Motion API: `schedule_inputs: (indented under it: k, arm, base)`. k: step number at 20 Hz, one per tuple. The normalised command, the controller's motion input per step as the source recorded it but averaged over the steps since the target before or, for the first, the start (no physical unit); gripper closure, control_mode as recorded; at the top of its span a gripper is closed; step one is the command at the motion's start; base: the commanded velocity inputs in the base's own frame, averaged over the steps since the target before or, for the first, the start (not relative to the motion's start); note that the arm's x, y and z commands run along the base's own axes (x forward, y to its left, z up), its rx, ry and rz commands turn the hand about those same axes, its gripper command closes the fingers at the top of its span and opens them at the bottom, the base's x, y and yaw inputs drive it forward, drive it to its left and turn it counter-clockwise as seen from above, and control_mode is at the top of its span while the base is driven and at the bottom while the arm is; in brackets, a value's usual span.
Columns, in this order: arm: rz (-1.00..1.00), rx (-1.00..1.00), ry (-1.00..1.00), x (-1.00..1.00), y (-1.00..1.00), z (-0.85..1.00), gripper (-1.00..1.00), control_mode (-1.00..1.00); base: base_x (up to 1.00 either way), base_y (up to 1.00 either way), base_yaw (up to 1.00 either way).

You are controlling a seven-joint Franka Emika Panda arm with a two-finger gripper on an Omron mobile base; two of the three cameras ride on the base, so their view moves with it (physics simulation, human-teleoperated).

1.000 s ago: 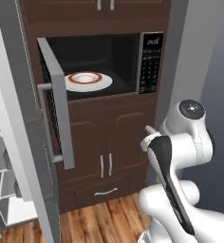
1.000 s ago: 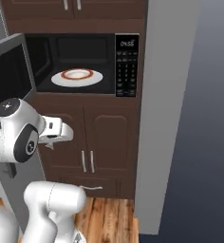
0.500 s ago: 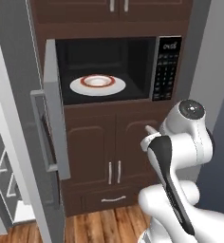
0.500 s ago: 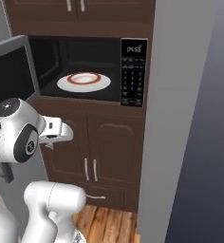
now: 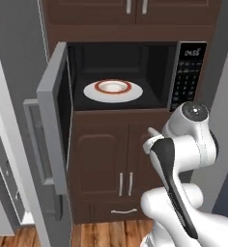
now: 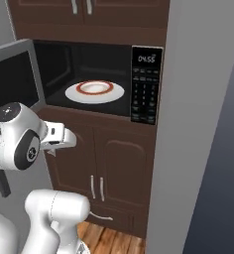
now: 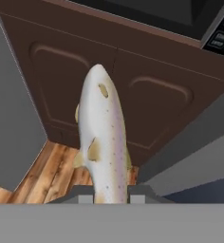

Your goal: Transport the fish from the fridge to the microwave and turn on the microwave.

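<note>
Step in hand: carriage of the fish [image 7: 103, 137] toward the microwave [image 5: 130, 77]; delivery is judged not yet made, and the switching-on remains undone.

Left base view, from left to right:
- Microwave door [image 5: 55, 116], left of frame: flat grey frame around dark glass, swung fully outward, with a long grey bar handle.
- Cavity, upper centre: a black matt box, left open.
- Plate [image 5: 113, 90], centre of cavity: white, round, shallow, glossy, ringed in red-brown. Nothing is seen lying on it.
- Keypad strip [image 5: 188, 75], upper right: black panel with small pale keys and a digital readout.
- Cabinet doors [image 5: 116, 159], below the cavity: dark brown wood, raised panels, slim metal pulls.

Hand view:
- Floor [image 7: 47, 171], lower left: warm brown planks.
- Fish, centre: pale silver-grey, speckled, slender and tapering, smooth-skinned, with small yellowish fins. It is held out before the brown cabinet doors, below the microwave opening.
- Tool [image 7: 111, 194], bottom centre: pinched on the tail end of the fish.

Next move, as judged: the tool is to be raised to cavity height and carried in over the plate, clear of the open door.
</note>
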Motion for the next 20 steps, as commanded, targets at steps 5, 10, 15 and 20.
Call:
schedule_inputs:
  k: [5,10,15,20]
  arm:
    - [0.0,0.0,0.0,0.0,0.0,0.0,1.0,1.0]
    - [0.0,0.0,0.0,0.0,0.0,0.0,1.0,1.0]
    - [0.0,0.0,0.0,0.0,0.0,0.0,1.0,1.0]
    - [0.0,0.0,0.0,0.0,0.0,0.0,1.0,1.0]
  base:
    - [0.4,-0.38,0.27]
    - [0.3,-0.39,0.25]
    - [0.31,-0.35,0.26]
    - [0.32,-0.36,0.26]
